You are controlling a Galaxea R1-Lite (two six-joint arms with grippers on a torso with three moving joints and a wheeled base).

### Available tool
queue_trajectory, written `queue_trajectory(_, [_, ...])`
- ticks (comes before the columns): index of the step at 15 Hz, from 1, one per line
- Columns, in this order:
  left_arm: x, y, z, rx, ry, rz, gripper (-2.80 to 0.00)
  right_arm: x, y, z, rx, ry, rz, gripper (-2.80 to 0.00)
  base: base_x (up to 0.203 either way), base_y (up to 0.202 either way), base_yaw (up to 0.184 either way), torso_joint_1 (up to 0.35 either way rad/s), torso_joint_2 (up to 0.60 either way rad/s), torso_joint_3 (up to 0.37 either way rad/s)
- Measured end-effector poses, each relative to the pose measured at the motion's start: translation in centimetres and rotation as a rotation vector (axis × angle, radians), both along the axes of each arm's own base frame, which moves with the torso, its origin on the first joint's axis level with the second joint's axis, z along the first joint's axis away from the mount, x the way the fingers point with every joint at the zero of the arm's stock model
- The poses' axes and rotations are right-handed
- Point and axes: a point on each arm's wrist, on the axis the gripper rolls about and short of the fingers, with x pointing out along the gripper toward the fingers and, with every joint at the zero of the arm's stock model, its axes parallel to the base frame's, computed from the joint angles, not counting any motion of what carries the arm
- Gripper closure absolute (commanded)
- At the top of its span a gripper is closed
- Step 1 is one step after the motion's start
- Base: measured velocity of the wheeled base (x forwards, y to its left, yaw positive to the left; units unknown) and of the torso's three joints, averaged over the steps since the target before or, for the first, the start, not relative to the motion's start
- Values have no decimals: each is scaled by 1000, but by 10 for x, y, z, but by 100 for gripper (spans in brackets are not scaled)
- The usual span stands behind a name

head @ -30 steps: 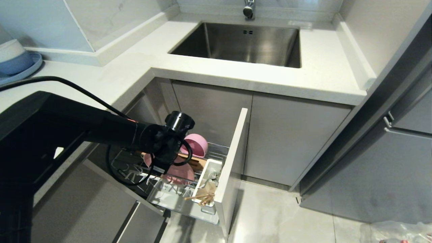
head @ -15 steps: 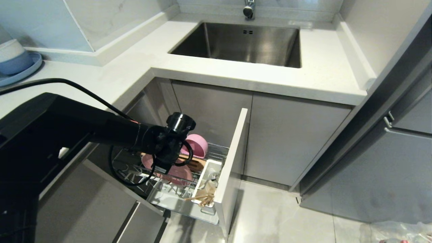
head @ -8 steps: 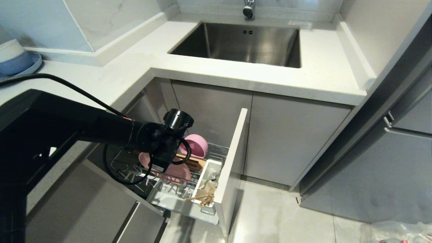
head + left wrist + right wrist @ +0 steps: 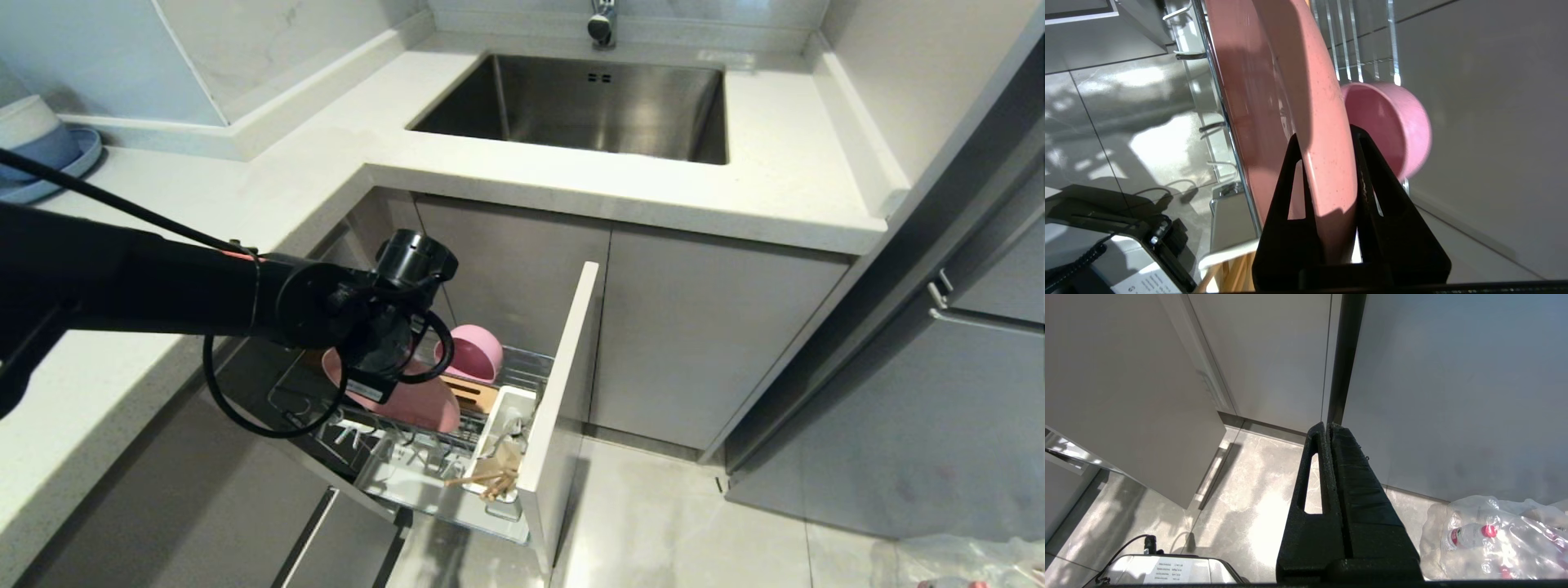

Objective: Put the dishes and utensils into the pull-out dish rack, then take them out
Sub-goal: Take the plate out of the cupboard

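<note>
Room: you are looking at a kitchen corner — a white bench [image 4: 571, 188] with a steel sink [image 4: 588, 106] set in it, grey cabinet fronts below, pale floor tiles.
Left pincer [image 4: 1327, 141]: clenched on the rim of the pink plate [image 4: 408, 400]; in the left wrist view you see one black finger on each face of the plate's edge. The arm reaches in from your left, above the open rack.
Pink plate: held on edge in the pincer, tilted, its lower part down among the wires of the pull-out dish rack [image 4: 392, 478]. Whether it touches the wires, you cannot tell.
Pink bowl [image 4: 473, 353]: just beyond the pincer, on its side at the back of the rack, near the plate but apart from it.
Chopsticks [image 4: 482, 482]: below and to the right of the pincer in the head view, lying across the white utensil cup [image 4: 506, 412] at the rack's front end.
Fork: you cannot make it out for certain in the cup.
Rack front [image 4: 563, 408]: the panel stands pulled out, right of the pincer.
Right pincer [image 4: 1329, 430]: fingers pressed together with nothing in them — hanging over the floor by a cabinet, near a plastic bag of bottles [image 4: 1494, 539].
Blue plate with bowls [image 4: 41, 155]: far left on the bench, well apart from the pincer.
</note>
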Motion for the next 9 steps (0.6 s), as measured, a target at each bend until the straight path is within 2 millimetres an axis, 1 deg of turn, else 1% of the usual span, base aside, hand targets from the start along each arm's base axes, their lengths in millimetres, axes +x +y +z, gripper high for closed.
queue_trajectory(2, [-11,-3,14,-11,-25,-23,0,0,0,0,0,0,0,0,0,0,0,0,0,0])
queue_trajectory(5, [-35,-13,38,-34,-54,-83,0,0,0,0,0,0,-1,0,0,0,0,0,0,0])
queue_trajectory(9, [-76,-28,82,-84,-122,-211,0,0,0,0,0,0,0,0,0,0,0,0,0,0])
